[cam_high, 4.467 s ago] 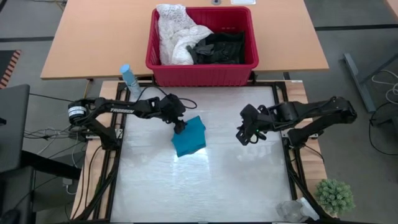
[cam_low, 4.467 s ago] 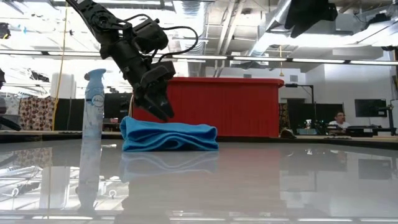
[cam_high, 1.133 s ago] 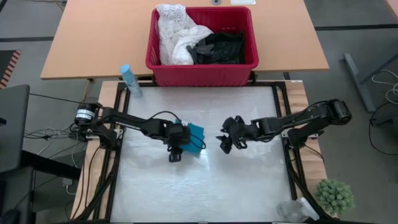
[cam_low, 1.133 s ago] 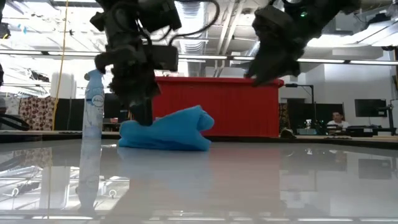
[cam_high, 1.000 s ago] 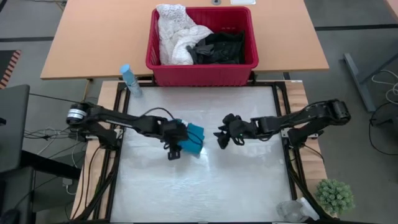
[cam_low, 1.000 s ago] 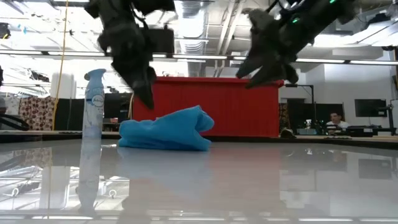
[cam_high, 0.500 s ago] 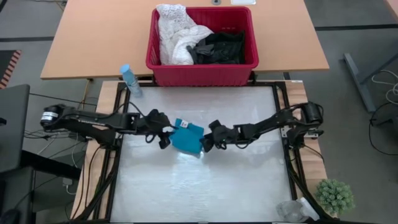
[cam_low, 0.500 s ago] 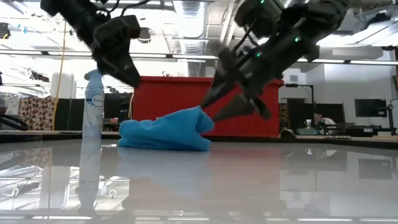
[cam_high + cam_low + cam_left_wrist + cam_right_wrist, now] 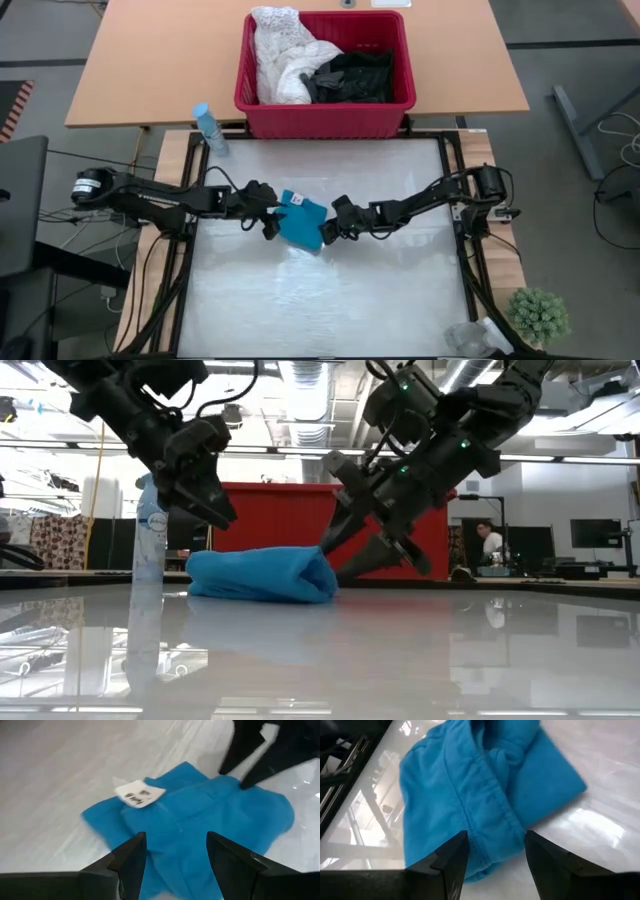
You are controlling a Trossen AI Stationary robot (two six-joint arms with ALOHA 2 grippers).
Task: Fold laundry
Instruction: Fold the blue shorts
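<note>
While both grippers flank the teal garment (image 9: pixel 300 222), fingers spread, left wrist and high views show its tag (image 9: pixel 138 793): left gripper (image 9: pixel 266 220), right gripper (image 9: pixel 328 231).

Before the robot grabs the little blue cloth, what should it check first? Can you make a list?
1. Teal garment lies bunched on the table, right gripper's fingers at its edge: not ok.
2. Left gripper sits at one side of the garment, jaws open: ok.
3. Right gripper sits at the opposite side, jaws open: ok.
4. Cloth edge is actually between each gripper's jaws: cannot tell.
5. The white label faces up, so the fold is not tidy yet: not ok.
6. Spray bottle and red basket stand clear of both arms: ok.
</note>
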